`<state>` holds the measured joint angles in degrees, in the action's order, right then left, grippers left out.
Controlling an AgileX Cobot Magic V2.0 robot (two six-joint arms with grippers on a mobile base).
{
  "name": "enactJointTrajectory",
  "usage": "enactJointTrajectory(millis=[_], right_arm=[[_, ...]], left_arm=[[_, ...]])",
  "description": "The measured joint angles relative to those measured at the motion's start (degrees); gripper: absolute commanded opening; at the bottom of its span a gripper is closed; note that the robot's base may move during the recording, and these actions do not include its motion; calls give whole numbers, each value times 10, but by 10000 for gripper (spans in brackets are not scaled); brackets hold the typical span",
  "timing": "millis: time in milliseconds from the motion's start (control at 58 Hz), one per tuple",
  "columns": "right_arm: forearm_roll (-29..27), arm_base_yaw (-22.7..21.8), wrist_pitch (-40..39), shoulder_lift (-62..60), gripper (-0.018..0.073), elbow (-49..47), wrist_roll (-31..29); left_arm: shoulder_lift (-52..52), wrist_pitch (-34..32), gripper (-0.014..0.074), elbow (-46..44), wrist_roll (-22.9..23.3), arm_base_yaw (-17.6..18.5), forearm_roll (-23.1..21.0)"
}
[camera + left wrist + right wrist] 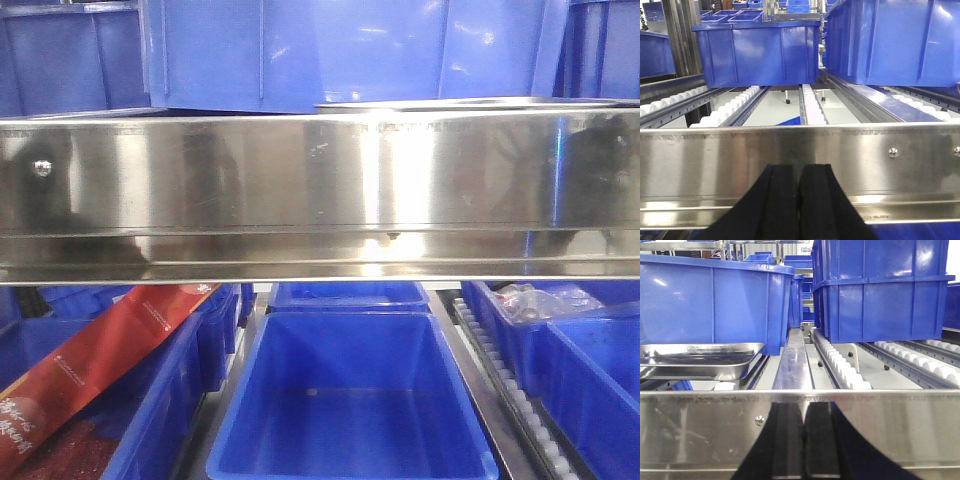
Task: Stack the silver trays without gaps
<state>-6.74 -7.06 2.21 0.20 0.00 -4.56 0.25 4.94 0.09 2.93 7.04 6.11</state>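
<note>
A silver tray [695, 360] lies on the roller rails at the left of the right wrist view, in front of a blue bin [710, 305]; a second shiny rim shows just beneath it. In the front view only a thin silver tray rim [450, 101] peeks above the broad steel band [320, 180]. My right gripper [804, 407] is shut with nothing in it, low in front of the band, right of the tray and nearer than it. My left gripper [799, 167] is likewise shut and empty, in front of the band [880, 160]. No tray appears in the left wrist view.
Blue bins [757, 55] [880, 290] stand on white roller rails [812, 102] behind the steel band. On the level below, an empty blue bin [350, 400] sits centre, a red carton [100, 360] leans in a bin at left, and more bins [590, 380] sit at right.
</note>
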Motion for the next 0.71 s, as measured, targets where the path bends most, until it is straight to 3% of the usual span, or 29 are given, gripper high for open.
enactJointTrajectory(millis=[707], right_arm=[[0,0,0,0,-79,0,0]], left_arm=[[0,0,-13,0,0,0,0]])
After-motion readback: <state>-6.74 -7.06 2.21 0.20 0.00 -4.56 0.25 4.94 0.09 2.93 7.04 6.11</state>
